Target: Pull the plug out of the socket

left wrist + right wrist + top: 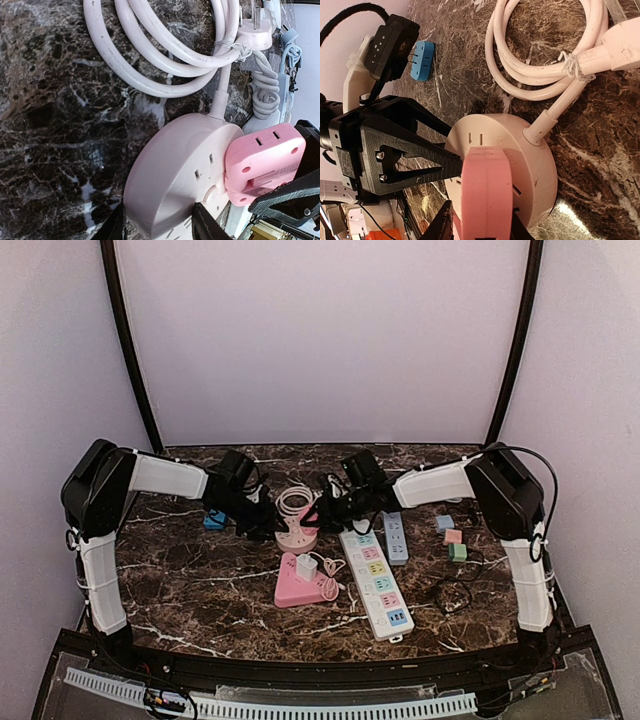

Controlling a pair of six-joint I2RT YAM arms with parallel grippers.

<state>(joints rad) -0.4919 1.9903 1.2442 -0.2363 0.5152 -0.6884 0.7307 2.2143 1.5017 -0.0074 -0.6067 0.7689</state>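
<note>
Right wrist view: right gripper (482, 227) is clamped on the pink plug (487, 190), which looks still seated in the round socket (530, 150). Left gripper (160, 225) squeezes the socket's sides. Best bet imo: pull straight out, no twisting.

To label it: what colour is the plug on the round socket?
The plug on the socket is bright pink; left wrist view shows it best.

A blocky pink plug (487, 195) stands seated on the round, pale-pink socket (530, 160), which lies flat.
</note>
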